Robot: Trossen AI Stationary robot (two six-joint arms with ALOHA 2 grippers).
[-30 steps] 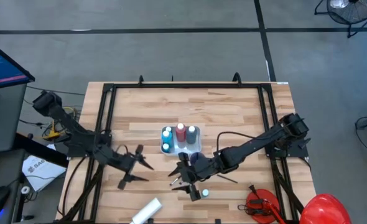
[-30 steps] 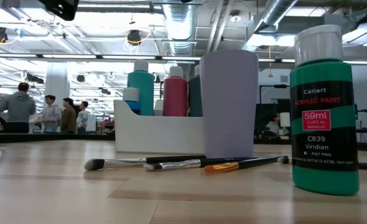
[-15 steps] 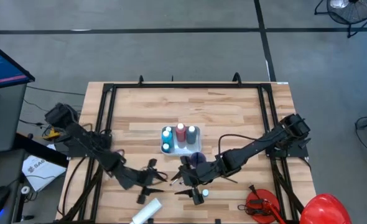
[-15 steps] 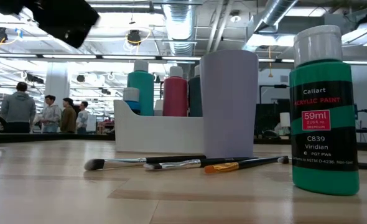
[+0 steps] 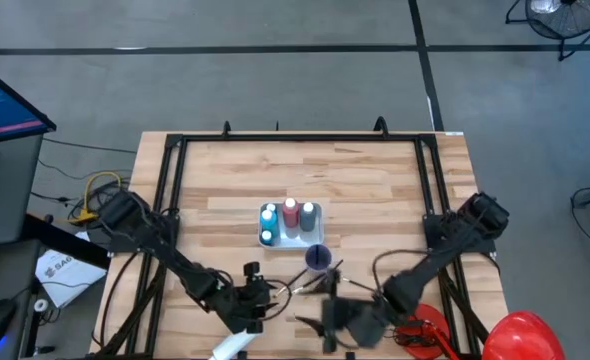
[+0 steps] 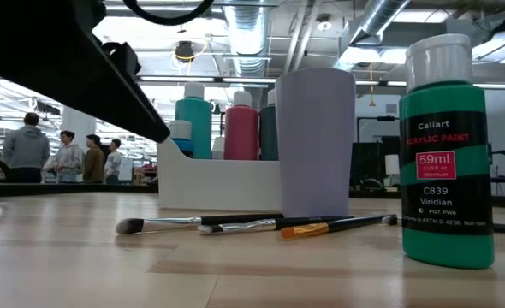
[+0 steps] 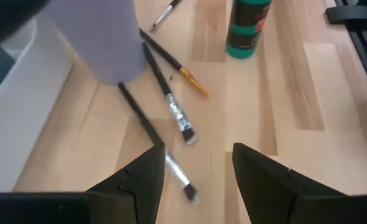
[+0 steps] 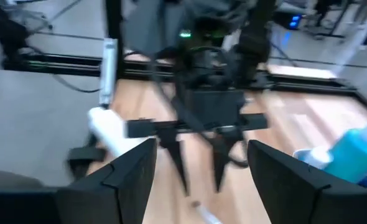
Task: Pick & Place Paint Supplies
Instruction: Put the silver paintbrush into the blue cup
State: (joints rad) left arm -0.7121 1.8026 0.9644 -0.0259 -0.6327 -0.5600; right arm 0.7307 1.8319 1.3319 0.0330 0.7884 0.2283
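Left gripper [image 7: 193, 171] hangs low over the near half of the table, fingers parted with the bristle end of one brush showing between them, holding nothing. Just ahead of it lie three thin brushes [image 7: 171, 106], side by side and close together, beside the base of a lavender cup [image 7: 102, 37]. Their long axes run roughly parallel, dark handles toward the cup, bristle ends toward the gripper. In the low view the brushes [image 6: 252, 224] lie flat, lengthwise across the picture, bristle tips to the picture's left.

A green bottle [image 6: 446, 150] with a white cap stands upright on the table, apart from the brushes, long axis vertical. A white tray [image 6: 218, 181] behind the cup holds upright bottles: teal [image 6: 194, 120], pink-red [image 6: 241, 127] and a darker one.

Right gripper [image 8: 199, 165] is at the near edge, facing the left gripper; its fingers are spread and empty. A white tube [image 5: 237, 340] lies on its side at the near edge, slanted.
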